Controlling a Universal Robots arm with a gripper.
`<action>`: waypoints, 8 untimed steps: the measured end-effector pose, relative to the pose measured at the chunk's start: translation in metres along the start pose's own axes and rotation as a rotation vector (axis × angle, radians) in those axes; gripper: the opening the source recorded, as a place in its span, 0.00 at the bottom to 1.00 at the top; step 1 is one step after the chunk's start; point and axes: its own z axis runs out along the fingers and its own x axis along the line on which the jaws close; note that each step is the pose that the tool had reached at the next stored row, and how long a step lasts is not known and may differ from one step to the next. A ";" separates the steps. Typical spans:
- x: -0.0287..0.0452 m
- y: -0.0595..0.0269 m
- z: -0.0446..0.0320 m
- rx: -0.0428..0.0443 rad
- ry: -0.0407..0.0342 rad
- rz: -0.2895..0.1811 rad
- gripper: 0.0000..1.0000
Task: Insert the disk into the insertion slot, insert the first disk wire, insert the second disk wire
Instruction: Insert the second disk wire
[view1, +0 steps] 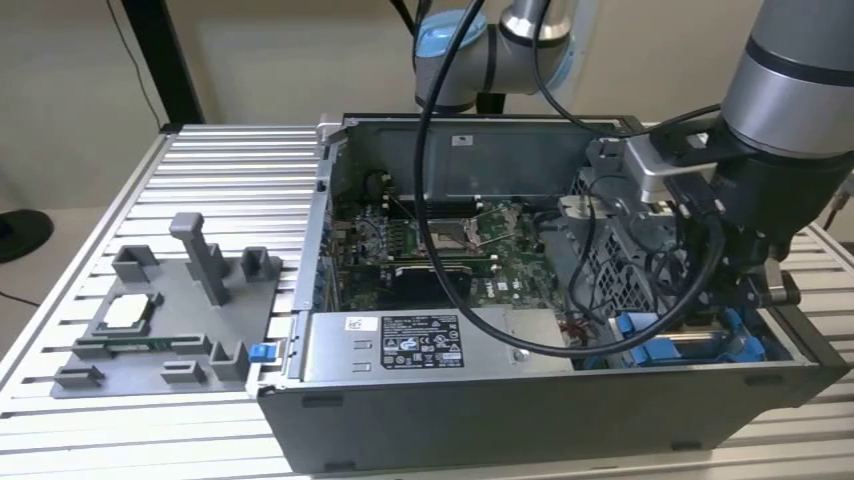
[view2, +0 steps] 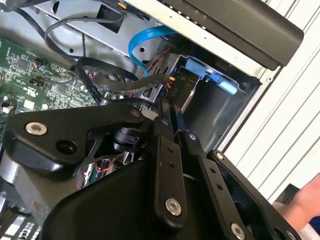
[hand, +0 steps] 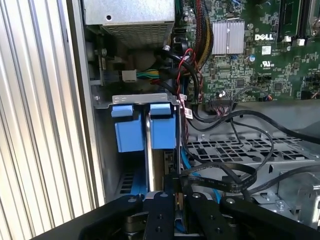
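Observation:
My gripper (hand: 179, 196) hangs low in the front corner of the open computer case (view1: 534, 400), at the exterior view's right. Its fingers (view2: 165, 150) stand almost together, shut on the end of a flat black disk wire (hand: 227, 181) that loops back over the metal cage. Just past the fingertips is the insertion slot (hand: 107, 165), a grey bay with bright blue tabs (hand: 129, 134). The disk (hand: 150, 162) stands on edge inside it, showing a thin silver side next to a blue carrier block (hand: 162, 131). A light blue wire (view2: 142, 42) curves above the bay.
The silver power-supply box (view1: 414, 345) sits beside the bay, with the green motherboard (view1: 441, 245) behind it. A grey fixture tray (view1: 160, 320) with posts stands on the slatted table at the exterior view's left. A person's hand (view2: 300, 205) shows outside the case.

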 end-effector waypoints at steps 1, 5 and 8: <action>0.0000 0.0001 0.0005 -0.0001 -0.0004 -0.002 0.00; 0.0001 0.0003 0.0022 0.0005 -0.0025 -0.017 0.00; 0.0001 0.0005 0.0031 0.0009 -0.0050 -0.030 0.00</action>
